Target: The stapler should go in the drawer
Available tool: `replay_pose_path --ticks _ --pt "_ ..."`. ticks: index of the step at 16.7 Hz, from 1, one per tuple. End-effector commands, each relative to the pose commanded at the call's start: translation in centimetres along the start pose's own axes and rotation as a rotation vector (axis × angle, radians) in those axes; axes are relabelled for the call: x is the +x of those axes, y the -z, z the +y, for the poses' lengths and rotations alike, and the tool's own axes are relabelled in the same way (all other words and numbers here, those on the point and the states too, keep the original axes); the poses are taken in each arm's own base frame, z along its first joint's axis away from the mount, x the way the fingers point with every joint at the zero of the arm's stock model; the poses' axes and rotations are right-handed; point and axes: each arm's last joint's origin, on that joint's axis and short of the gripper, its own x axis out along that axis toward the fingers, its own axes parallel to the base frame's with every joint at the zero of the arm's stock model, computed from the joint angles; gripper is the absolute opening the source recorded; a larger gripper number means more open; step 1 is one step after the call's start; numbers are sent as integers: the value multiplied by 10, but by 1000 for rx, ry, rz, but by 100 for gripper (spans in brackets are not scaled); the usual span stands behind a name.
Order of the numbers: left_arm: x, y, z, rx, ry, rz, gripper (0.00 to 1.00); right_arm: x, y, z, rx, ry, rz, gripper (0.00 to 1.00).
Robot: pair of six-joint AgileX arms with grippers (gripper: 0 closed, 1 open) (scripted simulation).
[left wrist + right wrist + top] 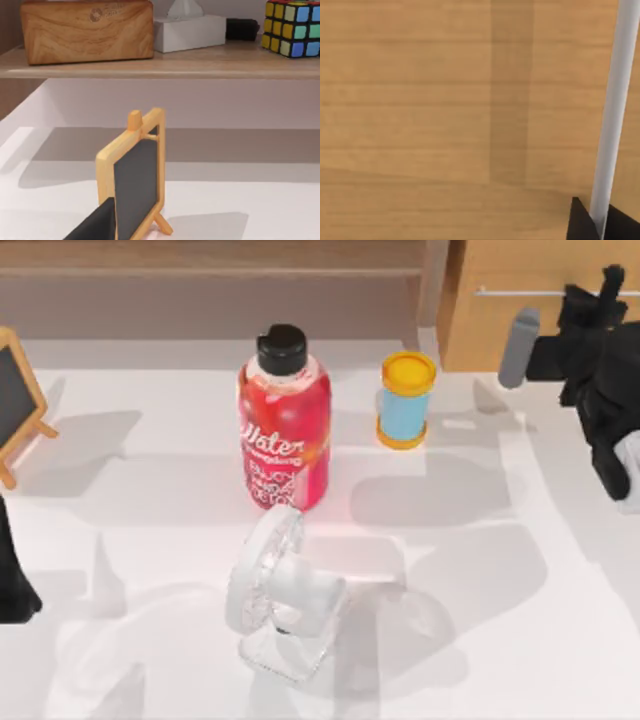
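The wide drawer with the light tan wood front [530, 315] sits at the far right corner of the desk, closed as far as the top view shows, so nothing of its inside can be seen. Its thin horizontal silver bar handle [615, 115] runs between the dark fingertips [580, 222] of the right tool [598, 225] in the right wrist view — the tips sit on either side of the bar, pinching it. In the top view the right tool [597, 290] is pressed up to the drawer front at the handle line [520, 291].

The stapler cannot be made out with certainty; a small dark object [242, 28] lies on the long wooden shelf [160, 62] between a white tissue box [189, 31] and a multicoloured puzzle cube [292, 27], too indistinct to name. A wooden bread box [87, 30] stands on the same shelf.

Out from the right tool, on the white desk [480, 640], stand a blue jar with a yellow lid [406, 400], a red drink bottle with a black cap [284, 420] and a white desk fan [275, 590].

The left arm [15, 580] is parked at the desk's left edge near a small wood-framed chalkboard easel [135, 175] — I cannot tell how its tool stands.
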Motion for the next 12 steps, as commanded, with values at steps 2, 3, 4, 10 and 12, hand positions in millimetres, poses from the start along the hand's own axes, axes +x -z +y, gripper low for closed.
replay_pose_path --ticks 2,3,4,10,12 --pt "0 0 0 0 0 0 100 0 -1 1 2 -5 -2 0" --pt "0 0 0 0 0 0 100 -1 -1 1 2 -4 -3 0" --pt "0 0 0 0 0 0 100 -3 -2 0 3 -1 -4 0" --pt "0 0 0 0 0 0 100 -42 -2 0 3 -1 -2 0" --pt "0 0 0 0 0 0 100 -56 -1 1 3 -4 -2 0"
